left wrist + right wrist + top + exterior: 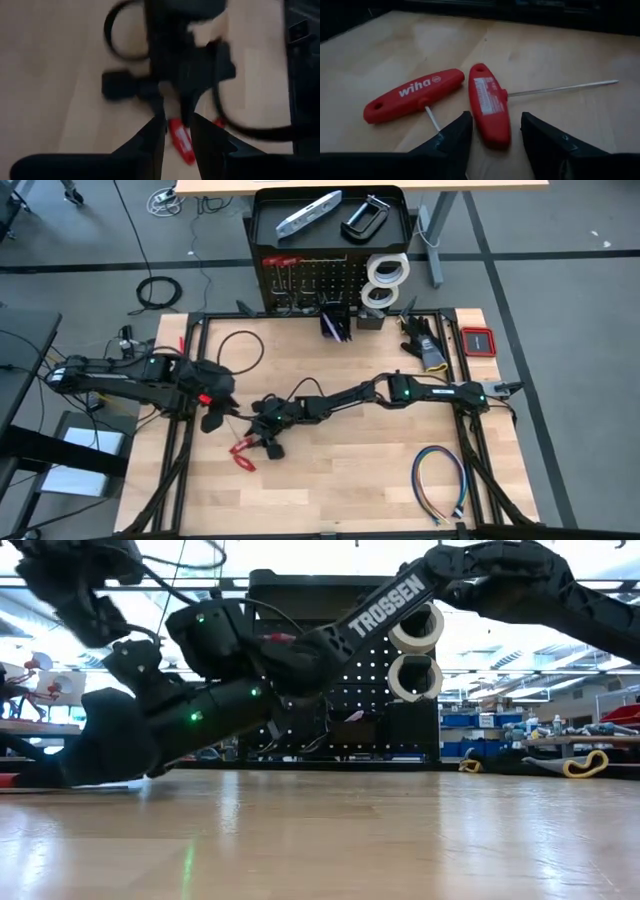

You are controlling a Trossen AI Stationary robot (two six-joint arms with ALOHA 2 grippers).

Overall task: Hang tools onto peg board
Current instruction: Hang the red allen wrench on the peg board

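Right tool stands open astride one red-handled key; it should close squarely on the handle, clear of the neighbouring key. Left tool open nearby.

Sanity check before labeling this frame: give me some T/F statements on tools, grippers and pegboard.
1. Two red-handled T-handle tools lie on the table. True.
2. The right gripper has lifted one clear of the table. False: its open fingers straddle a handle lying flat.
3. Two white tape rolls hang on the peg board. True.
4. The C-clamp hangs from a hook. False: it lies on the board's top tray.
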